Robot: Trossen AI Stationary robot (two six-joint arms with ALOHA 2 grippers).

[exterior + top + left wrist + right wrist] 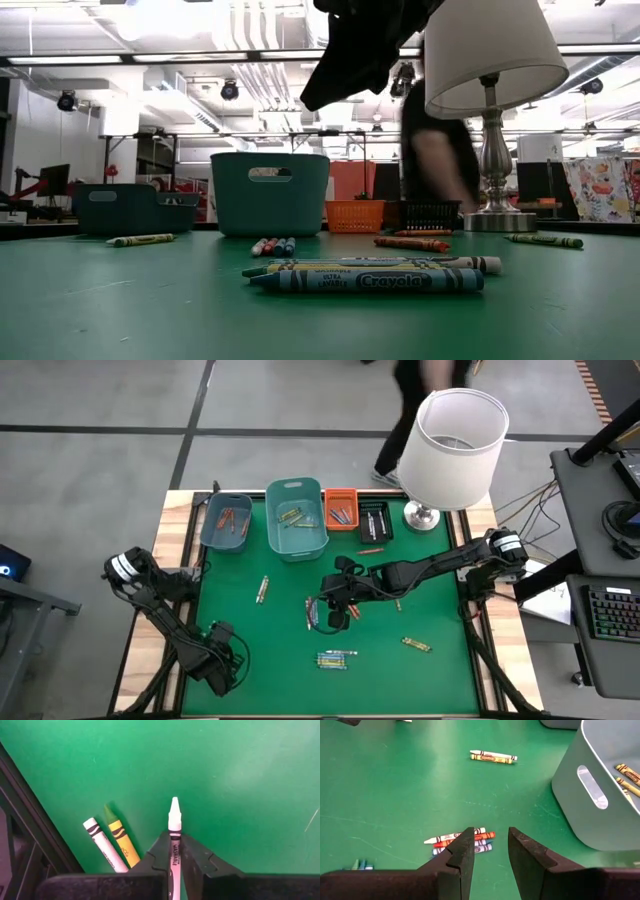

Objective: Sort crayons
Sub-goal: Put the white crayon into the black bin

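Crayons lie scattered on the green mat (pixel 290 680): a bundle (pixel 337 658) near the front, a pair (pixel 263 590) left of centre, singles (pixel 416 645) to the right. My left gripper (pixel 174 836) is at the near left corner (pixel 222 652), pointing down and shut on a white crayon (pixel 174 815). A second white crayon (pixel 102 845) and a yellow one (pixel 120 837) lie beside it. My right gripper (pixel 490 840) hangs open over the mat's middle (pixel 335 610), above a small cluster of crayons (pixel 460 841) and touching nothing. My left gripper pinches the white crayon between its two fingers (pixel 161 851), on the wrapper just behind the pointed tip (pixel 174 826). The fingers come from above, pointing down. The tip sticks out past the fingertips. Whether the crayon is off the mat I cannot tell.
Along the far edge stand a low teal bin (pixel 225 520), a taller teal bin (pixel 297 515), an orange bin (pixel 340 508) and a black bin (pixel 375 520), with crayons inside. A white-shaded lamp (pixel 455 440) stands at the far right. A person walks behind the table (pixel 430 150).
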